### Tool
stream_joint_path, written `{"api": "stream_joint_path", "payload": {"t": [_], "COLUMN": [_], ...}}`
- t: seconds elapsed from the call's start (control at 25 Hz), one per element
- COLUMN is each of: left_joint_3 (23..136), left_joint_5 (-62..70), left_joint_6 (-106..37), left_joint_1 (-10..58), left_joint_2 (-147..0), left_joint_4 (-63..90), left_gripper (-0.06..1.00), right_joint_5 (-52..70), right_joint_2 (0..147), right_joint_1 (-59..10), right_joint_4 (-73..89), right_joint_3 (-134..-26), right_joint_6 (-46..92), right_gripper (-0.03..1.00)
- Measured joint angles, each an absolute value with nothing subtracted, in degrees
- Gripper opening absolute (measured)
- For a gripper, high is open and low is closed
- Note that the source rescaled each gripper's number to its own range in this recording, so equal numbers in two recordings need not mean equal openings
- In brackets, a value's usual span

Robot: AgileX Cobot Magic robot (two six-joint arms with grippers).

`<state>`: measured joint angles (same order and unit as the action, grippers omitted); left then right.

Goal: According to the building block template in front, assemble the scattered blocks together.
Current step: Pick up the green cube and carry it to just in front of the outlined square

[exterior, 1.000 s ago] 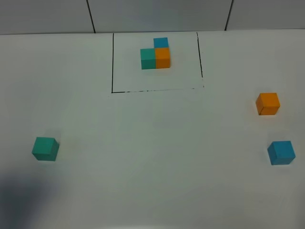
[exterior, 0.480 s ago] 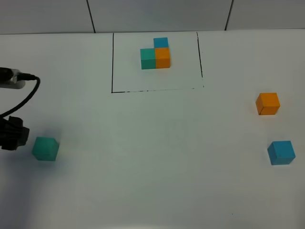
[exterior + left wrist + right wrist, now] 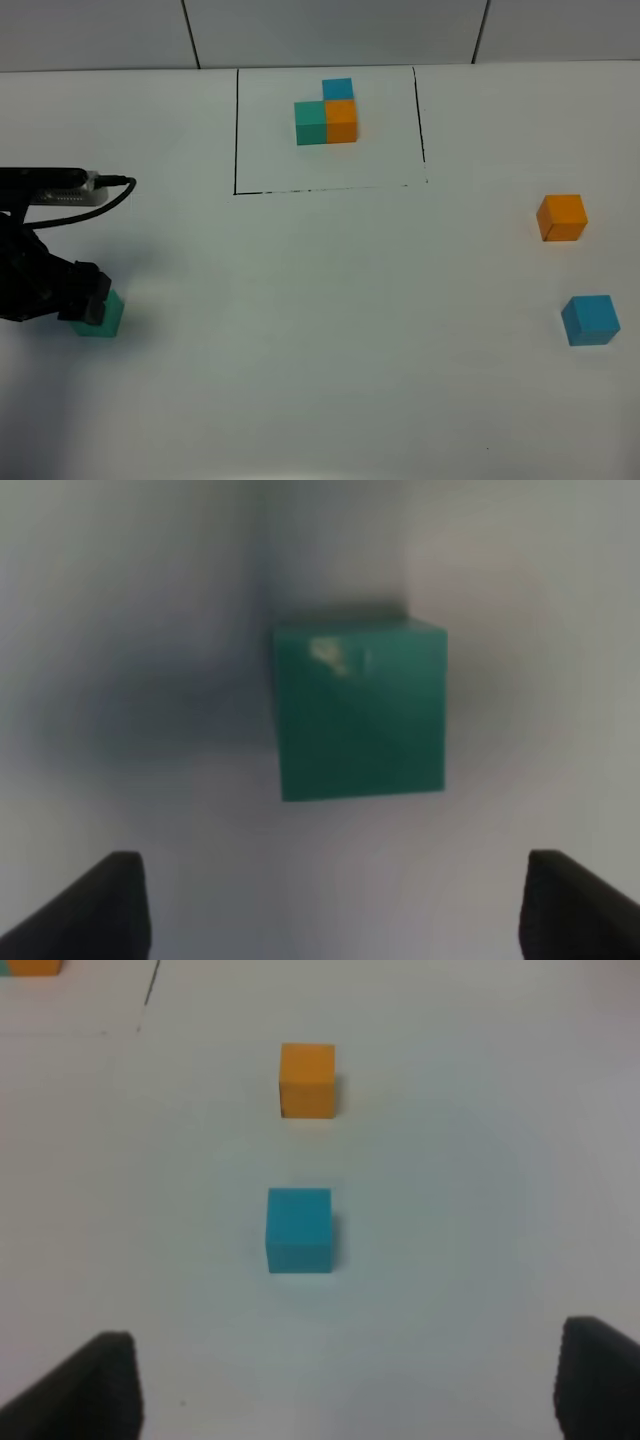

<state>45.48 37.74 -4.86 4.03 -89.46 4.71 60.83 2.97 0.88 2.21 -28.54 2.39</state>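
The building block template (image 3: 327, 113), a teal, orange and blue L-shaped trio, stands inside the black drawn rectangle at the back. Of the scattered blocks, the teal cube (image 3: 110, 318) lies at the left, partly covered by my left gripper (image 3: 86, 300). In the left wrist view that teal cube (image 3: 360, 712) sits just ahead of the open left gripper (image 3: 335, 910), not between its fingertips (image 3: 100, 910). The orange cube (image 3: 561, 217) and blue cube (image 3: 590, 320) rest at the right. My right gripper (image 3: 345, 1390) hangs open short of the blue cube (image 3: 299, 1230), with the orange cube (image 3: 307, 1080) beyond.
The thin black rectangle (image 3: 236, 150) marks the template's area near the table's far edge. A black cable (image 3: 112, 188) loops off the left arm above the teal cube. The right arm is outside the exterior view.
My left arm has come in from the left edge and moved right, over the teal cube. The cubes have not moved, and both grippers stay open.
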Motion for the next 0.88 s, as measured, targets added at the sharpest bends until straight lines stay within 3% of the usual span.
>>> {"api": "stream_joint_path", "payload": {"t": [0.88], "left_joint_3": [45.50], "left_joint_5": [31.33], "left_joint_6": [1.20], "left_joint_1": [8.02], "left_joint_2": [-94.72], "left_joint_4": [-1.86], "left_gripper": [0.68], "right_joint_5": [60.83], "right_joint_2": [2.97], "right_joint_1": [0.88], "right_joint_4": [2.76], "right_joint_3": [-28.54], "right_joint_6": [2.39], "right_gripper": [0.71]}}
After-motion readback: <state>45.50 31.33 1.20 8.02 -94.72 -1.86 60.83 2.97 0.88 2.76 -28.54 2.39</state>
